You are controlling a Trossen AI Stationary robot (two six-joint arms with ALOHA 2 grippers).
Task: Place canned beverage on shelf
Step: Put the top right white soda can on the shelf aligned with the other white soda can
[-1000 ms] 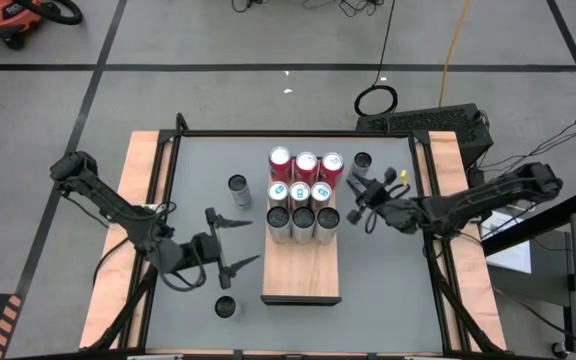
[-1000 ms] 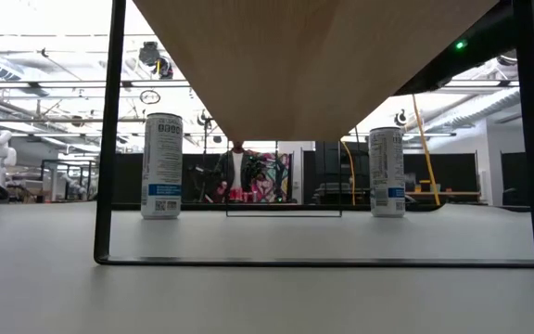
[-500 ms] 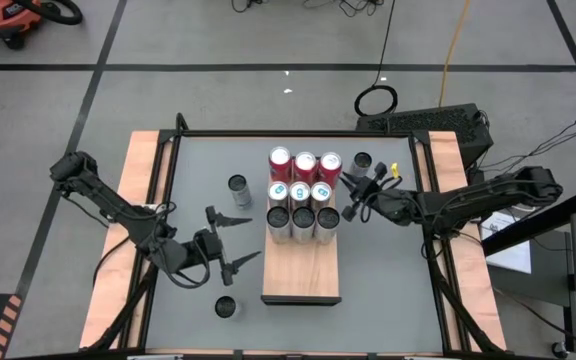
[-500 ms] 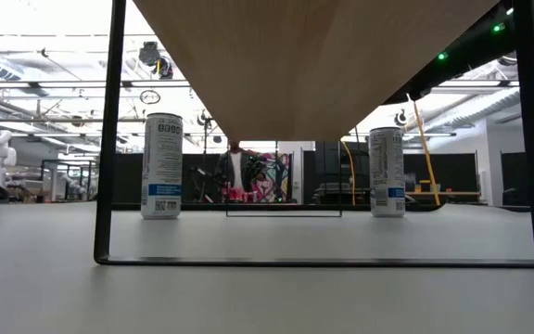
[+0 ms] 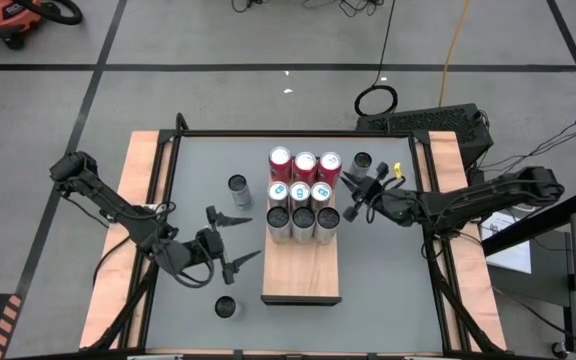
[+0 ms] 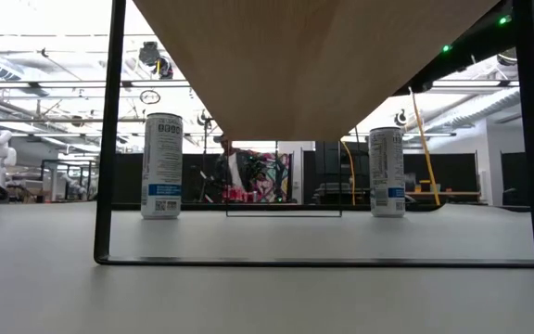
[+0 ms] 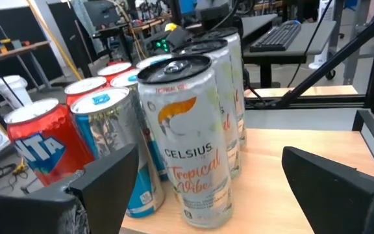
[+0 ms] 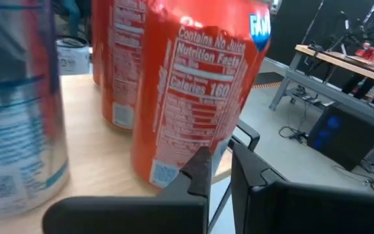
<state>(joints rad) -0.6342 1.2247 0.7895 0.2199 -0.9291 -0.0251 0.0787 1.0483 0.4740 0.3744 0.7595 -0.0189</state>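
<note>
Right hand (image 5: 348,207), fingers pinched together, sits just beside the shelf's (image 5: 301,272) red can (image 5: 330,168).

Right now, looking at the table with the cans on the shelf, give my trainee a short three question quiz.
1. How many cans stand on the shelf?
2. True or false: the left gripper is shut on a can.
3. The shut right gripper is nearest which can? A) the red can at the right end of the shelf's far row; B) the loose can by the table's near edge; C) the loose can left of the shelf.

Key: 1) nine; 2) false, it is open and empty; 3) A.
</note>
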